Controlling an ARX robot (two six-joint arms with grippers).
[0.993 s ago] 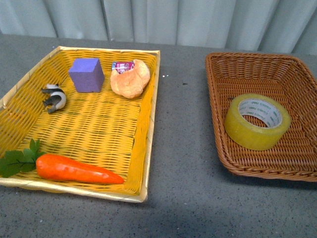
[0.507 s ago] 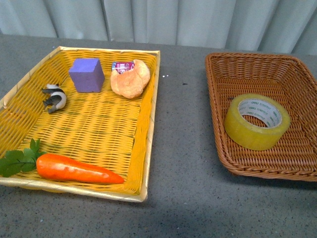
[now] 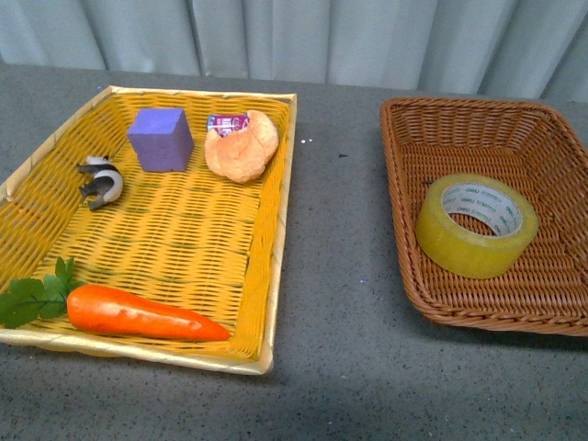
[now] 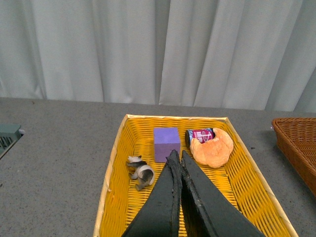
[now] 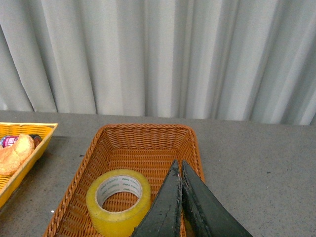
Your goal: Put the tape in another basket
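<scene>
The tape, a wide yellowish roll with a printed pale core, lies flat inside the brown wicker basket on the right. The right wrist view shows the same tape in the basket, with my right gripper shut and empty, held level on the near side of the basket. My left gripper is shut and empty, held level on the near side of the yellow woven tray. Neither arm appears in the front view.
The yellow tray on the left holds a purple cube, a croissant, a small pink packet, a black-and-white clip and a carrot. Grey tabletop separates the two containers. A curtain hangs behind.
</scene>
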